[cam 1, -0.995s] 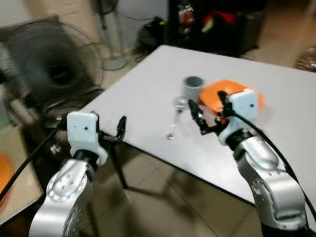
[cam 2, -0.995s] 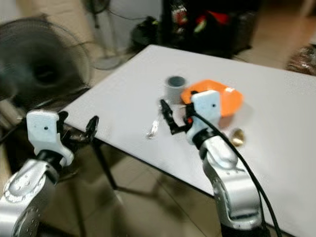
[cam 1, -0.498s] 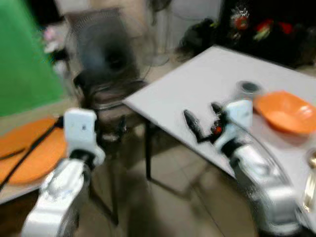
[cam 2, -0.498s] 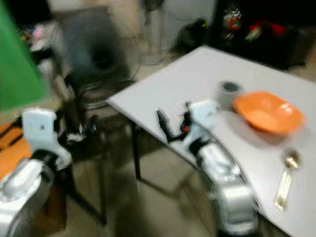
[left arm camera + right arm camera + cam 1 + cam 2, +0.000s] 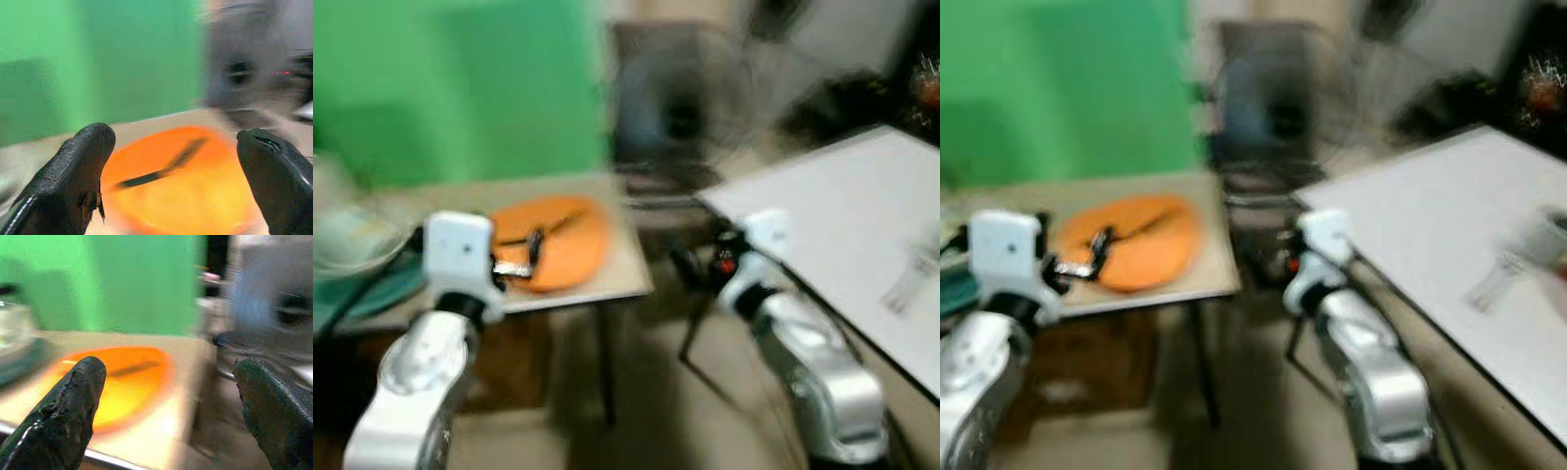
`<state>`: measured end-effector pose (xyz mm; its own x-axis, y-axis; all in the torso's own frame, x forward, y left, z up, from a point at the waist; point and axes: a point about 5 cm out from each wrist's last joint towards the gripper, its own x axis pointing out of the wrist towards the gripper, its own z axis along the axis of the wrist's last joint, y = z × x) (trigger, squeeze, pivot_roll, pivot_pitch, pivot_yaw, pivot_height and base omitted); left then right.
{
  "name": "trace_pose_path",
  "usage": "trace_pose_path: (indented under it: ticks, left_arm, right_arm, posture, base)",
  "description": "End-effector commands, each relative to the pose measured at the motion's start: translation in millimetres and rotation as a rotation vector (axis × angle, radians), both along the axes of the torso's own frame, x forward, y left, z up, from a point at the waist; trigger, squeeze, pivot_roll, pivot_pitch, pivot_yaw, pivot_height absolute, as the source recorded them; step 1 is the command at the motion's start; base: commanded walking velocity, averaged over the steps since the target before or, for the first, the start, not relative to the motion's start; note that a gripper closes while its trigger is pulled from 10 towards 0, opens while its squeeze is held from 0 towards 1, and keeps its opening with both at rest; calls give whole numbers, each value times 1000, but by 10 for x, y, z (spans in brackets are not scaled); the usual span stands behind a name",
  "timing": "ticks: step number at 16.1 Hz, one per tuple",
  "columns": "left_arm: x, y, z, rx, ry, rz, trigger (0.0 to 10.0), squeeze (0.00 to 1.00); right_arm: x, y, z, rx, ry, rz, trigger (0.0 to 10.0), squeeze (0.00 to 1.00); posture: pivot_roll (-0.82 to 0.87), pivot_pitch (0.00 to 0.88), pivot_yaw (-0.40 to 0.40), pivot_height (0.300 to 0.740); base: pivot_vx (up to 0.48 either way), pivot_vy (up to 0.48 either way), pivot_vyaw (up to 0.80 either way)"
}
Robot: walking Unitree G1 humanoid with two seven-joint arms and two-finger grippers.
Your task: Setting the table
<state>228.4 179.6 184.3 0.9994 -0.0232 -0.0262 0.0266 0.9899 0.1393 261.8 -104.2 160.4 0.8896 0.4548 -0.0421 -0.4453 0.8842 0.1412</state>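
Beyond left gripper: orange plate.

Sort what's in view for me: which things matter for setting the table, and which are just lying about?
For the job:
- orange plate on the beige side table
- white dishes on a teal plate
- white table
- left hand, open, facing the plate
- right hand, open

Lying about:
- fan
- green backdrop

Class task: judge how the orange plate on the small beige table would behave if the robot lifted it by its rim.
The orange plate looks wide, shallow and probably plastic: likely stiff and light. The dark marks across it won't slide off if tilted. Its glossy surface could slip between the open left claw.
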Motion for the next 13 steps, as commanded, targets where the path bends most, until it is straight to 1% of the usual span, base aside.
trace_pose_path:
  ticks: [1, 4, 6, 8, 9, 10, 11, 12, 13]
  left_arm:
    - [25, -21, 38, -6, -14, 5, 10000, 0]
    - [20, -31, 29, 10, -7, -9, 10000, 0]
    - [8, -40, 2, -23, 3, -2, 10000, 0]
    - [0, -55, -28, -41, 15, -7, 10000, 0]
    - [-9, -89, -52, -43, 26, -36, 10000, 0]
    - [-13, -102, -58, -41, 29, -48, 10000, 0]
    - [-21, -125, -66, -42, 28, -63, 10000, 0]
    - [-24, -131, -66, -44, 27, -67, 10000, 0]
    - [-32, -143, -63, -40, 21, -85, 10000, 0]
  right_arm:
    - [41, -75, 24, -7, -12, -34, 10000, 1000]
    - [59, -73, 20, -12, -10, -44, 10000, 1000]
    - [73, -93, 13, -46, -9, -70, 10000, 1000]
    - [81, -121, 6, -65, -7, -87, 10000, 1000]
    - [83, -138, 12, -76, -10, -94, 10000, 839]
    - [84, -144, 14, -79, -11, -98, 10000, 839]
    - [92, -158, 13, -75, -7, -114, 10000, 451]
    - [98, -163, 12, -71, -4, -123, 10000, 133]
    - [112, -180, 12, -57, 4, -145, 10000, 0]
  posture:
    - [33, 0, 39, 740]
    - [31, 0, 41, 740]
    - [30, 0, 39, 740]
    - [25, 0, 28, 740]
    - [24, 0, 21, 740]
    - [24, 0, 21, 740]
    - [22, 0, 16, 740]
    - [22, 0, 16, 740]
    - [21, 0, 13, 740]
  base:
    - [0, -480, 800]
    - [0, -480, 800]
    - [0, 0, 800]
    - [0, 0, 0]
    - [0, 0, 0]
    - [0, 0, 0]
    - [0, 0, 0]
    - [0, 0, 0]
    - [0, 0, -800]
